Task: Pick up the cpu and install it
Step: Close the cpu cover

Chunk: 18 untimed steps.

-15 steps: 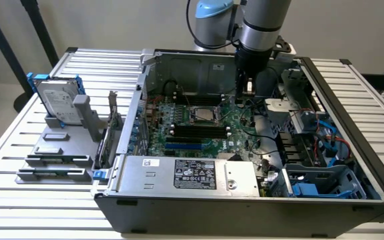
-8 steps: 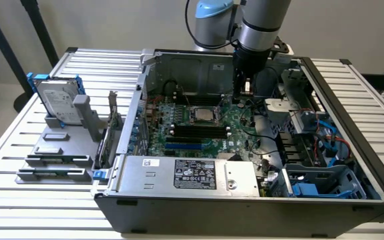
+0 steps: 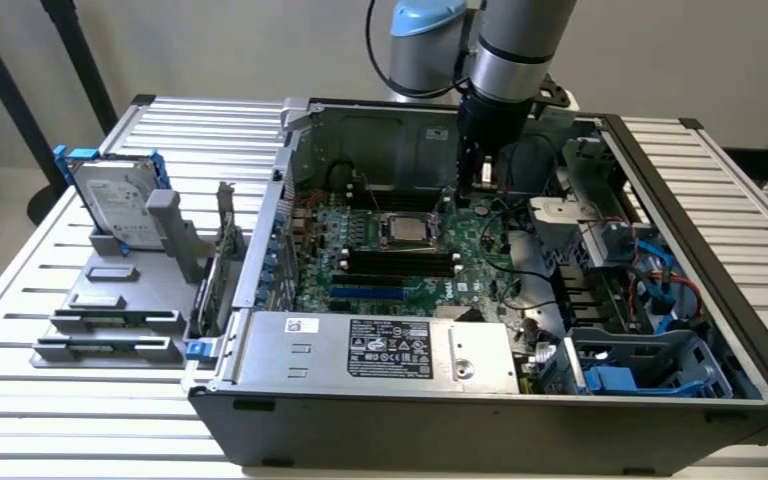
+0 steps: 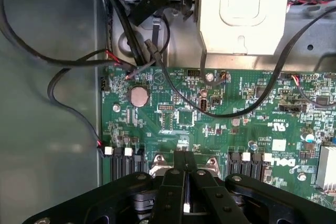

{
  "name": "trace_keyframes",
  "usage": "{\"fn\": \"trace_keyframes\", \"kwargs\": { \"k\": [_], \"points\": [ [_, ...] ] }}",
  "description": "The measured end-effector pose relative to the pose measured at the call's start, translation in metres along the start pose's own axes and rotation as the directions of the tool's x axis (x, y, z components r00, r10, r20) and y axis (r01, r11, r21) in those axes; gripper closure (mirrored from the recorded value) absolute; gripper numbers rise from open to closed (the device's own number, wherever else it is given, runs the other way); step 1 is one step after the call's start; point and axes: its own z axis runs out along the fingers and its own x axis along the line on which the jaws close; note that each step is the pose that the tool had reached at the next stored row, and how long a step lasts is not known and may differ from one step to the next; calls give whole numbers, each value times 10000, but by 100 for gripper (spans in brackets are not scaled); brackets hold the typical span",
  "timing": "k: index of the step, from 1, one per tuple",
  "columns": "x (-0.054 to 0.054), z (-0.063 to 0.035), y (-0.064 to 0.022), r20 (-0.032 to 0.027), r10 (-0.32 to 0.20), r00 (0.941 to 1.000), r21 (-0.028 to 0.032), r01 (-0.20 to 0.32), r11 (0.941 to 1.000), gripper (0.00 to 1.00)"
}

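Cpu (image 3: 404, 232) looks to be lying flat in its socket, a silver-grey square near the middle of the board and not in the end effector.

The slatted desk (image 3: 704, 170) carries an open case (image 3: 491, 425). On the exterior view's left stand grey tray blocks (image 3: 104, 325) and a hard drive (image 3: 115, 205) in its blue bracket. The green motherboard (image 3: 344, 220) lies on the floor of the case. The arm reaches down into the case from above, and its end effector (image 3: 480, 185) hangs low over the board, near the socket and toward the exterior view's right of it.

In the wrist view the end effector (image 4: 185, 156) has its fingers (image 4: 170, 182) pressed together, and I can make out nothing between them. Black cables (image 4: 63, 61) loop over the board (image 4: 236, 129) ahead of it, close to a coin cell (image 4: 139, 96).

By my reading the pick and the placing are done, and the work is at the seating stage. Whether the socket is latched cannot be told.

Any further move inside the case would call for a straight, slow path. The cables lie close enough to snag, and a sideways brush could disturb the chip.
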Motion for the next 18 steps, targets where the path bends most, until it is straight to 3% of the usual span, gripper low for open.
{"fn": "trace_keyframes", "kwargs": {
  "k": [11,18],
  "points": [
    [-1,10,-203,1,-27,10000,495,27,9988,89],
    [-2,31,-383,3,-43,10000,727,42,9973,89]
  ]
}}
